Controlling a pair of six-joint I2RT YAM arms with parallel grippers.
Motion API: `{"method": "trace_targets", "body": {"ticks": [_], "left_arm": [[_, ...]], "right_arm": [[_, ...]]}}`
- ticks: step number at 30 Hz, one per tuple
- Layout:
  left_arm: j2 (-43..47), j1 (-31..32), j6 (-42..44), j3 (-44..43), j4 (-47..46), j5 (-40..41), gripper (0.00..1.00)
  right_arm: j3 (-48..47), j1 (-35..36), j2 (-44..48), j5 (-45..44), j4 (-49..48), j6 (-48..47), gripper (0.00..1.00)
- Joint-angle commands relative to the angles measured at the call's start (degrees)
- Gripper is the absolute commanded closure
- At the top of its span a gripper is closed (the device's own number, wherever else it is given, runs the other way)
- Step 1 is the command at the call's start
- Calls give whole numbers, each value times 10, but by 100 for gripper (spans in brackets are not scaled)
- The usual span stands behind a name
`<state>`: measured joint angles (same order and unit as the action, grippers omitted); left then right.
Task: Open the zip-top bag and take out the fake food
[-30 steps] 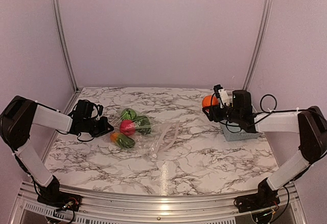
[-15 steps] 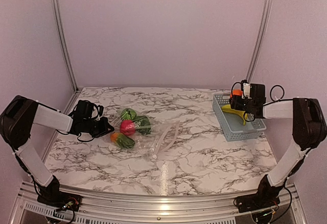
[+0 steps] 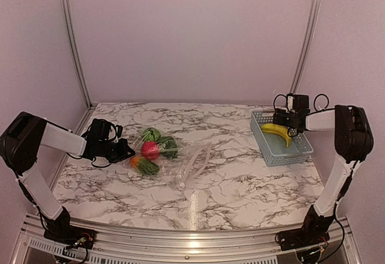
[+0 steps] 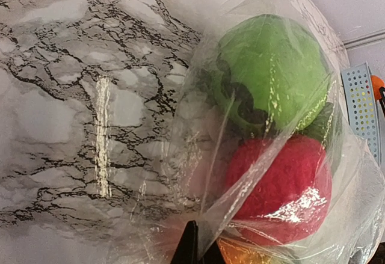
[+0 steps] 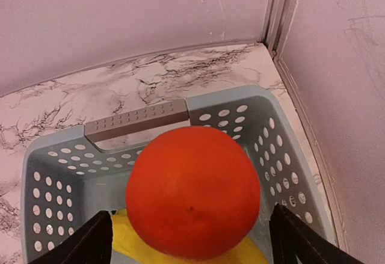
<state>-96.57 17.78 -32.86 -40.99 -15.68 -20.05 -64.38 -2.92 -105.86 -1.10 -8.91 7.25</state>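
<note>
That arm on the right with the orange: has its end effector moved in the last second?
Yes. The right end effector has swung rightward and back, from the left edge of the basket to above its far end.

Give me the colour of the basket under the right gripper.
The basket is light blue, its walls dotted with holes; the right wrist view shows it best.
</note>
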Motion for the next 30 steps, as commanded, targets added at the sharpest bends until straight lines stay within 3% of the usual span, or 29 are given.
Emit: {"method": "trace_targets", "body": {"ticks": [1,5,13,21,30], "left_arm": [[-12,-3,1,-7,-4,-5,100],[-15,-3,2,-12,-4,-8,100],[-23,-3,-3,-13,-13,-14,100],[-21,-3,-1,-7,-17,-20,100],[-20,-3,1,-1,-20,-25,100]], "right_arm": [[-18,-3,-4,-22,19,-1,9],[-11,-3,12,-8,19,-7,8],[51,27,86,78,-7,-33,14],[139,147,153,173,-89,-60,16],[200,307,141,224,-151,-116,24]]}}
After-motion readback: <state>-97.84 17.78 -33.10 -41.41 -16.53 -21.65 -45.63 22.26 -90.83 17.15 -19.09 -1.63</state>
